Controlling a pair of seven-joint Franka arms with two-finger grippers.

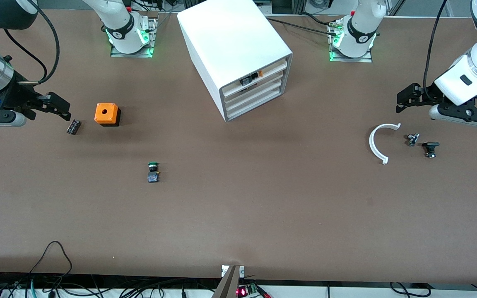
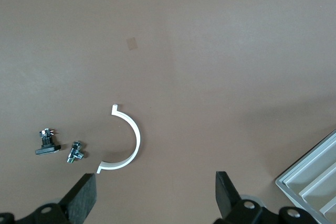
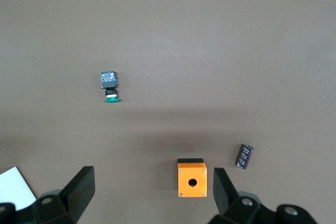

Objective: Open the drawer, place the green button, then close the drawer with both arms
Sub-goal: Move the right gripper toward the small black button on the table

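The white cabinet (image 1: 230, 45) stands at the robots' side of the table, mid-way between the arms. Its second drawer (image 1: 257, 91) is shut, under the top drawer that holds an orange part. The button (image 1: 152, 171), green cap and black body, lies on the bare table nearer the front camera than the orange box; it also shows in the right wrist view (image 3: 109, 87). My right gripper (image 1: 58, 106) is open and empty over the table beside a small black cylinder; its own view (image 3: 151, 192) shows the wide gap. My left gripper (image 1: 406, 98) is open and empty, also seen in its own view (image 2: 155, 198), over the table at the left arm's end.
An orange box with a round hole (image 1: 107, 114) and a small black cylinder (image 1: 73, 126) lie near my right gripper. A white half ring (image 1: 377, 142), a small metal piece (image 1: 412, 139) and a black-capped piece (image 1: 430, 148) lie under my left gripper. Cables hang at the table's front edge.
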